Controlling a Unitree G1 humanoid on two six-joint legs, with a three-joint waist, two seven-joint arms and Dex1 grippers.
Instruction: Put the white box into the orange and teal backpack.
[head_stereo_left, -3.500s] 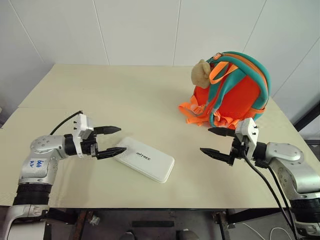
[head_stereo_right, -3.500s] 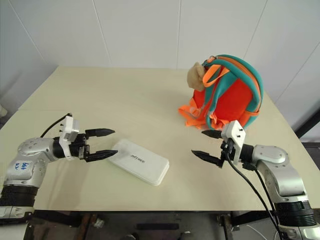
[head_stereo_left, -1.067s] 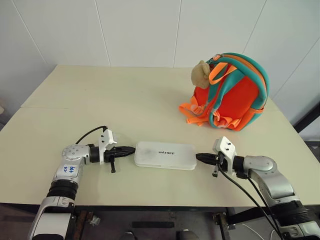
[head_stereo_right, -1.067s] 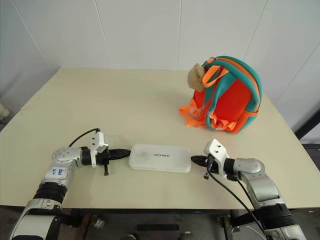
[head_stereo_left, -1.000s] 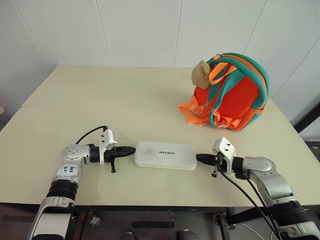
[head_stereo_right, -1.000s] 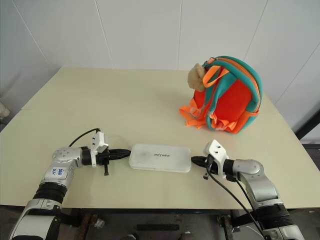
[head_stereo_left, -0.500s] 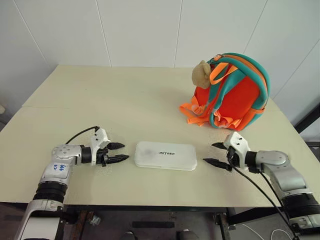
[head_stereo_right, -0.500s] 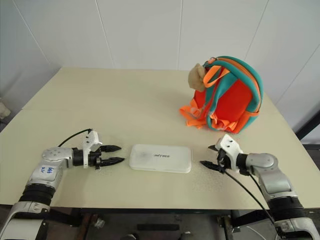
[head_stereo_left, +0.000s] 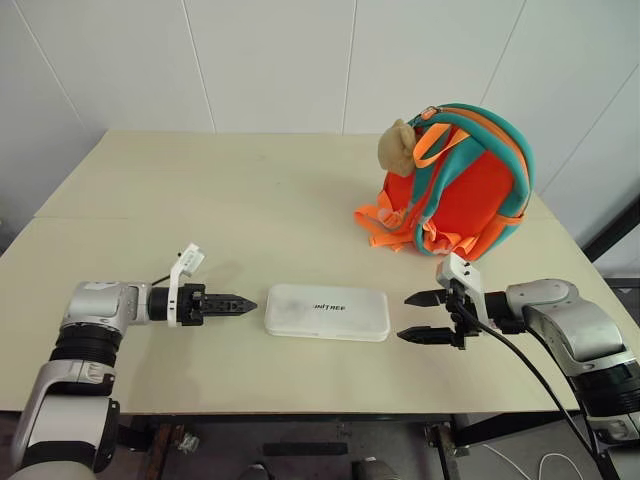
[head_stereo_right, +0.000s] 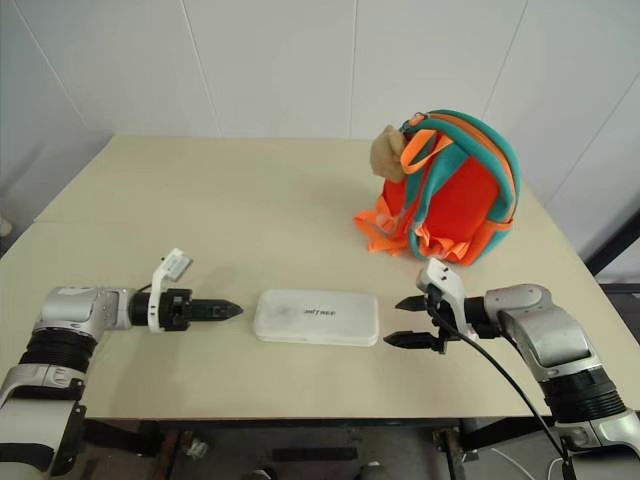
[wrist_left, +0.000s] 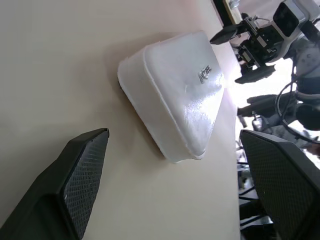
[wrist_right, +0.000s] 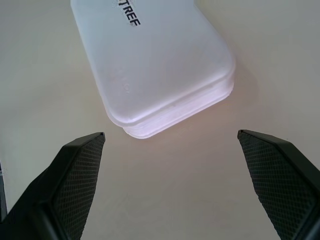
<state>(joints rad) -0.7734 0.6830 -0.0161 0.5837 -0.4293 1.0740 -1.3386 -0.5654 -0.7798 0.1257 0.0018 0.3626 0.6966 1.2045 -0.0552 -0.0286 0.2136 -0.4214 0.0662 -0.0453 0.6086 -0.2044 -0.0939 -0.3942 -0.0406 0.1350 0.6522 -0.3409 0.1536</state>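
- The white box (head_stereo_left: 327, 311) lies flat on the table (head_stereo_left: 250, 210), between both grippers, untouched.
- Left gripper (head_stereo_left: 240, 303) and right gripper (head_stereo_left: 422, 316) both spread wide, empty.
- The orange and teal backpack (head_stereo_left: 460, 180) stands upright farther back.

The box (head_stereo_left: 327, 312) is plain white with small dark lettering on top. The backpack (head_stereo_left: 468, 185) is bright orange with teal trim and orange-and-teal straps; a tan plush bear (head_stereo_left: 399, 148) hangs on it. The table (head_stereo_left: 250, 200) is pale cream.
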